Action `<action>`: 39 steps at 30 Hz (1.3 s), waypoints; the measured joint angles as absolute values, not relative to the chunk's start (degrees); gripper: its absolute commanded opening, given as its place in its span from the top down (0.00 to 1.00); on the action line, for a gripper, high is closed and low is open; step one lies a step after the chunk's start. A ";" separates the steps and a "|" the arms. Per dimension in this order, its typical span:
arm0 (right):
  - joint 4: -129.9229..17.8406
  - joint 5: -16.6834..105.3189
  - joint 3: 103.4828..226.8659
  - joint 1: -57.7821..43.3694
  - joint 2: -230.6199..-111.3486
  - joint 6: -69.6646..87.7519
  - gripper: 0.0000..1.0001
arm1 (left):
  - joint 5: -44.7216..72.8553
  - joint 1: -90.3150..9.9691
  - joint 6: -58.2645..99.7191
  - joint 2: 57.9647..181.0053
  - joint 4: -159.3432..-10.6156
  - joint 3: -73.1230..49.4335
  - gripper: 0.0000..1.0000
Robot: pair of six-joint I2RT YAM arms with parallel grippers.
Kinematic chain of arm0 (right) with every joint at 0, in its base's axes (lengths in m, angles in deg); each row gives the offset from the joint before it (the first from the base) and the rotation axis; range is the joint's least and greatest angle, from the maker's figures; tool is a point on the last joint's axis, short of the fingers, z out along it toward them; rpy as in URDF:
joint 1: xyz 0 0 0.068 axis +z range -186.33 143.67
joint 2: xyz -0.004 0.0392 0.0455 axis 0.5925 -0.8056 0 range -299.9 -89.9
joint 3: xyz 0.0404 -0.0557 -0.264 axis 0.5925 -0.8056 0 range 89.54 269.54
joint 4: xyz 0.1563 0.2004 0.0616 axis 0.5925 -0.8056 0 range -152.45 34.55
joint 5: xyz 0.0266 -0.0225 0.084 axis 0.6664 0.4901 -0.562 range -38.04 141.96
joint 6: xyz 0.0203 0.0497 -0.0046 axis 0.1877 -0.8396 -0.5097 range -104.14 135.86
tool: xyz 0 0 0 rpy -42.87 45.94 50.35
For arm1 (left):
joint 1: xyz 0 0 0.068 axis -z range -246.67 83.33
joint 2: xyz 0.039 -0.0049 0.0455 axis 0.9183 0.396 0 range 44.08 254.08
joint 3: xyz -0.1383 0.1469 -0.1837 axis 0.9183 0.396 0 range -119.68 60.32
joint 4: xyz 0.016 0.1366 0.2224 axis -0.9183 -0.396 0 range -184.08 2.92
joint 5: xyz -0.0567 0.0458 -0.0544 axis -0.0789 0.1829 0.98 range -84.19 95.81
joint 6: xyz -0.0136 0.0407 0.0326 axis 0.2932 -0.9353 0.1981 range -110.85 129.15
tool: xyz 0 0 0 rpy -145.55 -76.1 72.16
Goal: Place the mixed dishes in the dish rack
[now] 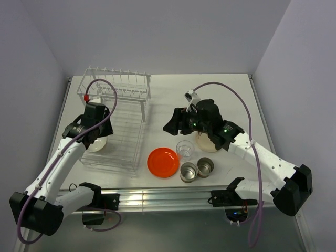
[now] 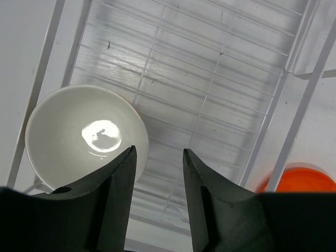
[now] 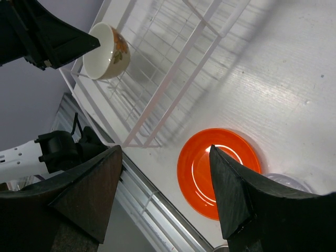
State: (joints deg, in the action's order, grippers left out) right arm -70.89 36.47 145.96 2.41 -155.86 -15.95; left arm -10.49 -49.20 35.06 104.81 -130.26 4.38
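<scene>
Dish rack (image 1: pixel 126 136), thin white wire, rectangular, left of centre, long axis top to bottom, prongs at upper end, glossy round bowl (image 2: pixel 79 136) upright inside, left gripper (image 2: pixel 158 152) partly parted, right gripper (image 3: pixel 165 149) wide, both empty

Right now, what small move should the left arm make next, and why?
Probably lower the left gripper towards the bowl's rim. The white-beige bowl already sits upright in the dish rack, and the jaws stand apart, with one finger close by its rim; going lower should let them grip it.
</scene>
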 measured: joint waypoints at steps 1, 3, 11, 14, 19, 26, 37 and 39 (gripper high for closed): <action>-70.73 36.47 145.68 2.41 -155.42 -15.95 0.25 | -10.55 -49.15 35.45 104.76 -130.48 4.38 0.52; -70.76 36.49 145.05 2.39 -154.46 -15.98 0.25 | -10.64 -49.09 36.22 105.46 -131.42 4.29 0.52; -70.69 36.76 144.26 2.39 -153.02 -15.82 0.25 | -12.06 -48.45 38.86 114.82 -134.59 3.11 0.50; -70.67 36.91 144.26 2.41 -152.91 -15.74 0.25 | -12.81 -48.41 40.00 115.96 -135.35 3.11 0.48; -70.58 37.09 143.63 2.41 -152.88 -15.56 0.25 | -13.96 -48.41 41.38 118.01 -136.05 3.11 0.51; -70.78 37.48 143.30 2.39 -152.88 -15.06 0.25 | -12.61 -48.43 41.44 123.17 -135.70 3.11 0.70; -73.38 35.80 145.26 2.41 -154.48 -14.23 0.27 | -9.42 -50.38 39.32 125.33 -136.73 -1.15 1.00; -75.63 35.75 147.80 2.41 -156.01 -14.16 0.27 | -7.49 -50.90 39.39 125.24 -137.63 -3.03 1.00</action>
State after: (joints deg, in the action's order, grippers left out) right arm -75.63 35.75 147.80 2.41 -156.01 -14.16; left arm -7.49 -50.90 39.39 125.24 -137.63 -3.03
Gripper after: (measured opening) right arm 0.735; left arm 0.057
